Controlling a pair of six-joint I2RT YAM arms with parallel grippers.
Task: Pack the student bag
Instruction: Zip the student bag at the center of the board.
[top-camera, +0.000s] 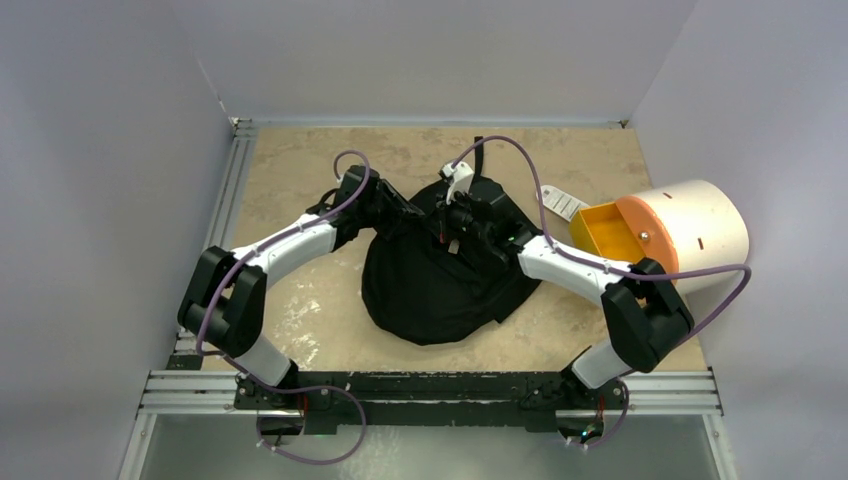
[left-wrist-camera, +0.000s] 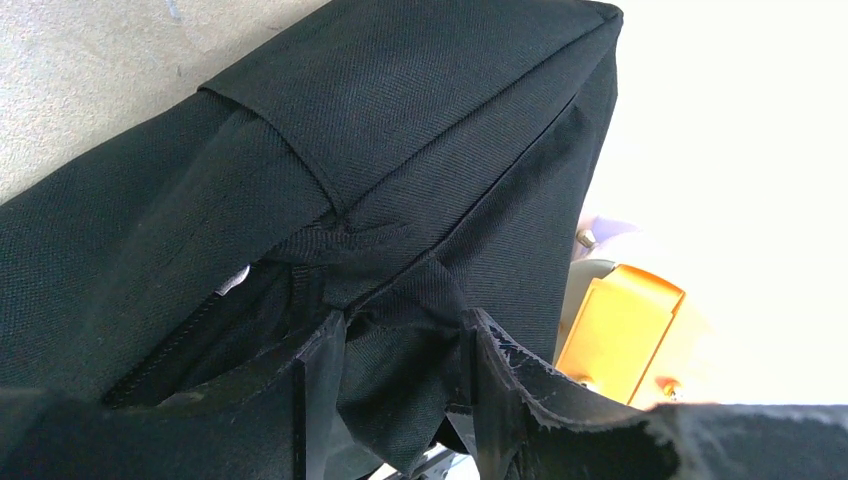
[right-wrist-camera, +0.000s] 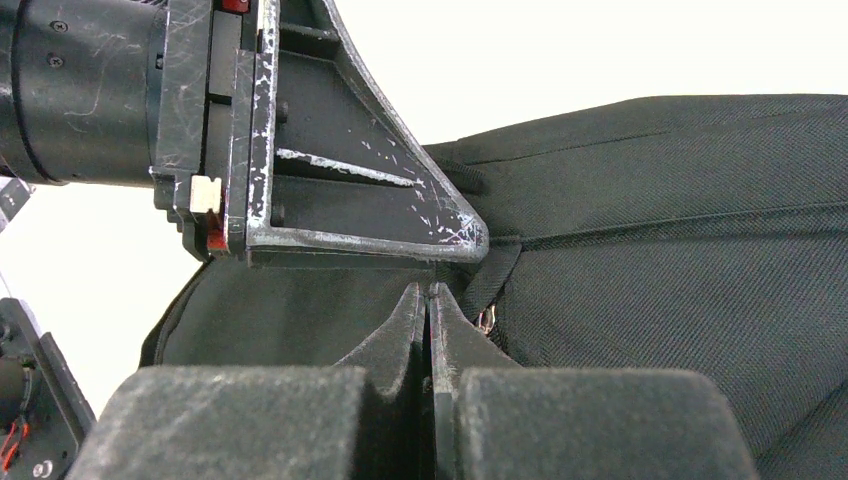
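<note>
arms come in from the two near corners of the table (top-camera: 300, 320) and meet over the student bag (top-camera: 440, 290), which lies in the middle of the table. we see the left arm (top-camera: 290, 245) bent sharply at the elbow, its white forearm running up and right to the bag's far left side. the right arm (top-camera: 570, 265) mirrors it, elbow low on the right and forearm angled up and left to the bag's far top edge.

the bag is soft black woven cloth, rounded and slumped, with stitched seams and a flat folded panel on top. the table top is mottled beige, like stone. a cream drum (top-camera: 700, 225) with an orange end lies on its side well to the bag's right, and a white tag (top-camera: 563, 203) lies between them.

from its wrist camera, the left gripper (left-wrist-camera: 402, 330) has its jaws partly apart with a bunched fold of the bag's cloth filling the gap between them, but it is not yet clamped on that fold. its fingers (left-wrist-camera: 505, 385) are black with frayed, worn pads.

the right gripper (right-wrist-camera: 429, 300) has its jaws pressed together, tips against the bag's cloth just below the scuffed black body of the left gripper. we cannot tell whether anything thin is pinched between them.
</note>
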